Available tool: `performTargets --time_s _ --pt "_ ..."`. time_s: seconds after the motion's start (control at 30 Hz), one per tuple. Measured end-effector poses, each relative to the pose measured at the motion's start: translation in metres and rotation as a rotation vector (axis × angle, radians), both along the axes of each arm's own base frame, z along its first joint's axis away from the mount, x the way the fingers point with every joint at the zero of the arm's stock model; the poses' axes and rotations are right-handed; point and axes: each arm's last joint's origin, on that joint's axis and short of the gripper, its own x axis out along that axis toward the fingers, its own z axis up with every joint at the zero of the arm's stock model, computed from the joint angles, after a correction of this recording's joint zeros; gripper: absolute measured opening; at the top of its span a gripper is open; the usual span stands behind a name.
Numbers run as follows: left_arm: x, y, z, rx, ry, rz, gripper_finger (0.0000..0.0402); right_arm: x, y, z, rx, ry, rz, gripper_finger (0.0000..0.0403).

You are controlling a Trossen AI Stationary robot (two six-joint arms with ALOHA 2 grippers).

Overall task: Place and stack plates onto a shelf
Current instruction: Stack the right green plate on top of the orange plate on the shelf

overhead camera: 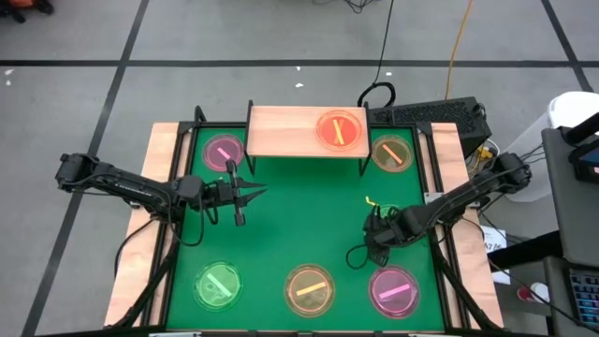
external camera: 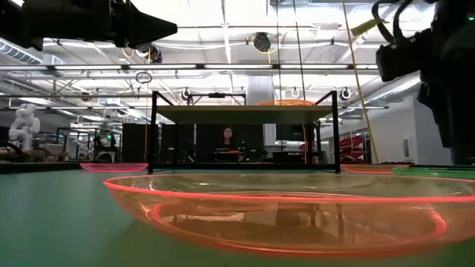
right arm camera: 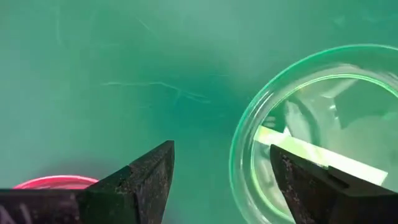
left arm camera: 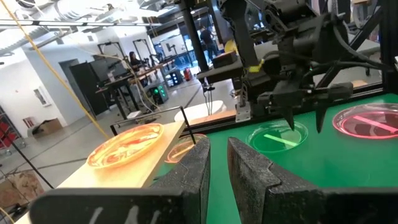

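Green mat point(overhead camera: 299, 225) covers the surface; shelf point(overhead camera: 290, 131) sits at its far edge with one orange plate point(overhead camera: 340, 129) on it. Six plates remain on the mat: pink point(overhead camera: 224, 152), orange point(overhead camera: 391, 153), green, green point(overhead camera: 218, 285), orange point(overhead camera: 310, 289), pink point(overhead camera: 393, 290). So one placed, most left. My left claw point(overhead camera: 255, 193) is nearly pressed together, empty. My right claw point(right arm camera: 221, 180) is spread, hovering by a green plate.
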Motion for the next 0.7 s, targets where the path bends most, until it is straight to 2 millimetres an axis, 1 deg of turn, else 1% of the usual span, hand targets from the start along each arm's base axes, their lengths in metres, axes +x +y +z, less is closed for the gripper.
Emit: performTargets --time_s 0.1,0.2,0.3,0.4,0.47,0.53,0.67,0.7 --pt "0.0 0.0 0.0 0.0 0.0 0.0 0.0062 0.001 0.003 -0.009 -0.033 0.043 0.018 0.0247" --pt "0.0 0.0 0.0 0.0 0.0 0.0 0.0062 -0.002 0.005 -0.022 -0.063 0.098 0.033 0.0242" --pt "0.0 0.0 0.0 0.0 0.0 0.0 0.0062 -0.007 0.004 -0.036 -0.095 0.164 0.034 0.0228" --pt "0.0 0.0 0.0 0.0 0.0 0.0 0.0062 -0.01 0.002 -0.042 -0.101 0.18 0.027 0.0205" --pt "0.0 0.0 0.0 0.0 -0.001 0.0 0.0062 -0.012 0.002 -0.044 -0.102 0.187 0.022 0.018" --pt "0.0 0.0 0.0 0.0 -0.001 0.0 0.0062 -0.012 0.001 -0.043 -0.098 0.181 0.027 0.0143" --pt "0.0 0.0 0.0 0.0 -0.001 0.0 0.0062 -0.012 0.001 -0.04 -0.084 0.157 0.032 0.0036" --pt "0.0 0.0 0.0 0.0 -0.001 0.0 0.0062 -0.014 0.001 -0.039 -0.093 0.16 0.043 0.0018"
